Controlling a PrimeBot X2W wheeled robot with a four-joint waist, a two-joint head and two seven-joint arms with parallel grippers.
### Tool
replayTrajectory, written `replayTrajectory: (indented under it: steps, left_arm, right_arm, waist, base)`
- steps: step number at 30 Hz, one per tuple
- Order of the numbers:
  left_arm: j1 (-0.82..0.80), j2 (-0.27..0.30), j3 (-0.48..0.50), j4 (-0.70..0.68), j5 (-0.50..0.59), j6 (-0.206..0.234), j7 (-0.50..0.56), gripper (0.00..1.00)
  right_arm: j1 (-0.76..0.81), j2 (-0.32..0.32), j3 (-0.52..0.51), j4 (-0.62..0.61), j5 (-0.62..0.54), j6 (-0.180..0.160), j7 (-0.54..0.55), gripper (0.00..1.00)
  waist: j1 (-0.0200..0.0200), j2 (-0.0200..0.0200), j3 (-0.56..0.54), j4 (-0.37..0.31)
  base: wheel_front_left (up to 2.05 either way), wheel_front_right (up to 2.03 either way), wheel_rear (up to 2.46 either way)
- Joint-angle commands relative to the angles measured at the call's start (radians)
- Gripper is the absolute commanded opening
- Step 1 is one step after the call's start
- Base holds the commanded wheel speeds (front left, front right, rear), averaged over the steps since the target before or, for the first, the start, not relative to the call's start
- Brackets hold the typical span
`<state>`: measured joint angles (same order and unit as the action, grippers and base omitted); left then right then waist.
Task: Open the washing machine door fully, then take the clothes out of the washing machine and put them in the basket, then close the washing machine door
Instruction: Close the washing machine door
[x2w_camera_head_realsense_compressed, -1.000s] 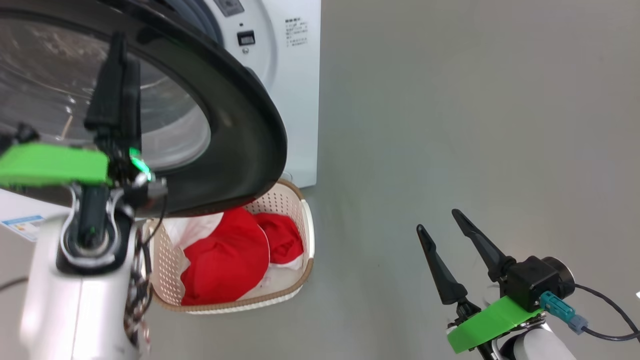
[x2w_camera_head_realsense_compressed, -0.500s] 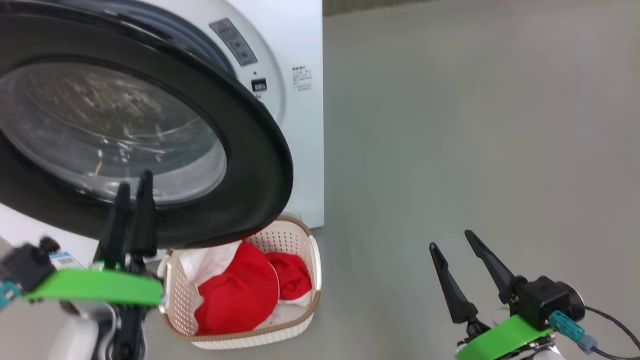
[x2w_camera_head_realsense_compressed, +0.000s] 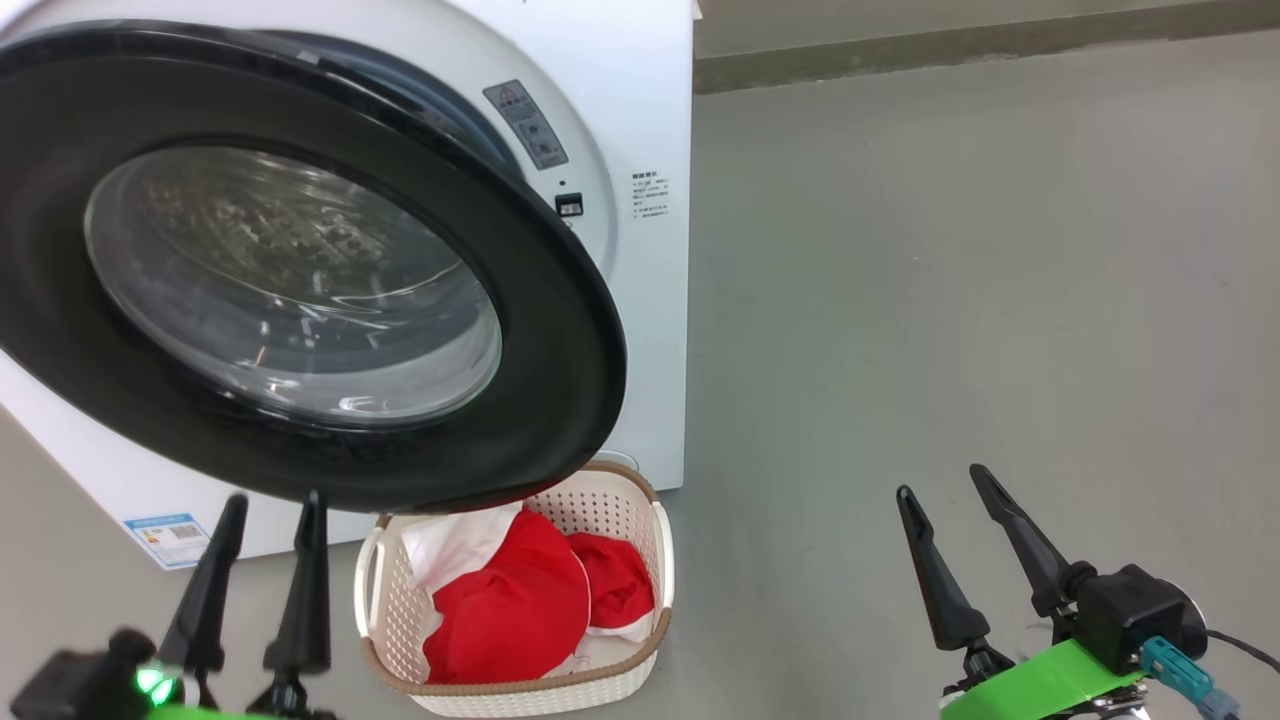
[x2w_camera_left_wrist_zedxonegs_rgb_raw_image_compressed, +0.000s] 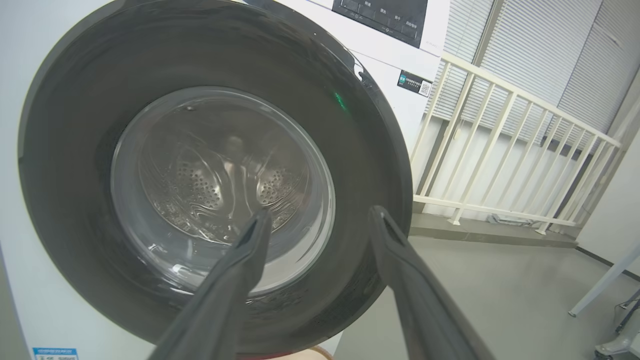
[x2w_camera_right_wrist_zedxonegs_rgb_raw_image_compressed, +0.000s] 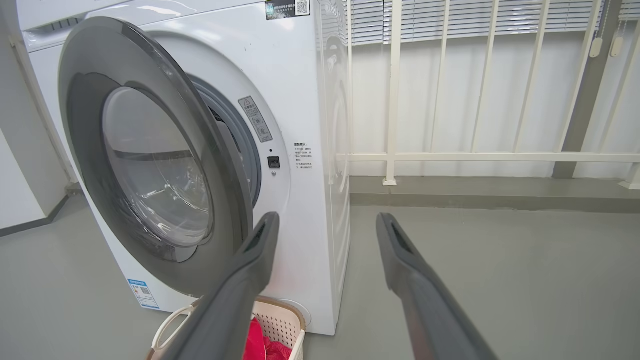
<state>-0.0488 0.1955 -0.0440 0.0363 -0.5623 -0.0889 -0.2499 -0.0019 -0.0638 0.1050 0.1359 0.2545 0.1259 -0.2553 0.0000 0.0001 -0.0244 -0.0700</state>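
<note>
The white washing machine (x2w_camera_head_realsense_compressed: 640, 300) fills the upper left of the head view. Its door (x2w_camera_head_realsense_compressed: 560, 330), black-rimmed with a glass bowl window, stands ajar, with a gap at its right edge in the right wrist view (x2w_camera_right_wrist_zedxonegs_rgb_raw_image_compressed: 225, 200). Red and white clothes (x2w_camera_head_realsense_compressed: 510, 610) lie in the cream basket (x2w_camera_head_realsense_compressed: 655, 560) on the floor under the door's lower edge. My left gripper (x2w_camera_head_realsense_compressed: 275, 500) is open and empty, low in front of the door and left of the basket, facing the glass (x2w_camera_left_wrist_zedxonegs_rgb_raw_image_compressed: 320, 212). My right gripper (x2w_camera_head_realsense_compressed: 941, 481) is open and empty over bare floor, right of the basket.
A white railing (x2w_camera_right_wrist_zedxonegs_rgb_raw_image_compressed: 395, 155) with blinds behind it runs along the wall to the right of the machine. Grey floor (x2w_camera_head_realsense_compressed: 950, 300) stretches to the right. A blue label (x2w_camera_head_realsense_compressed: 165, 530) sits low on the machine's front. A white slanted leg (x2w_camera_left_wrist_zedxonegs_rgb_raw_image_compressed: 605, 280) stands at far right.
The camera has tilted up, showing more of the machine. My left arm has dropped away from the door's glass to the lower left. The right gripper holds its pose.
</note>
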Motion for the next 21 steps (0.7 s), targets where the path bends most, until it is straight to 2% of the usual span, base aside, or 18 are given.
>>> replayTrajectory:
  steps: [1,9,10,14,21]
  left_arm:
    - [0.002,0.007,0.053,-0.033,0.041,-0.004,-0.012,1.00]
    - [0.131,-0.048,0.127,-0.047,0.279,-0.013,-0.012,1.00]
    - [0.155,-0.060,0.129,-0.041,0.334,-0.014,-0.012,1.00]
    - [0.169,-0.093,0.146,-0.017,0.362,-0.021,-0.012,1.00]
    - [0.150,-0.113,0.169,-0.001,0.380,-0.034,-0.012,1.00]
  right_arm:
    - [-0.010,-0.003,0.013,-0.032,0.001,0.005,-0.006,1.00]
    - [0.015,0.006,-0.016,-0.053,0.007,0.005,-0.006,1.00]
    - [0.021,0.008,-0.020,-0.055,0.009,0.005,-0.006,1.00]
    - [0.026,0.010,-0.022,-0.055,0.011,0.005,-0.006,1.00]
    - [0.024,0.012,-0.019,-0.052,0.010,0.005,-0.006,1.00]
  waist:
    - [0.0000,-0.0001,-0.004,0.005]
    - [0.0000,-0.0001,-0.008,0.009]
    - [0.0000,-0.0001,-0.008,0.009]
    - [0.0000,-0.0001,-0.007,0.009]
    - [0.0000,-0.0001,-0.005,0.006]
  base:
    - [0.00,0.00,0.00]
    - [0.00,0.00,0.00]
    - [0.00,0.00,0.00]
    - [0.00,0.00,0.00]
    - [0.00,0.00,0.00]
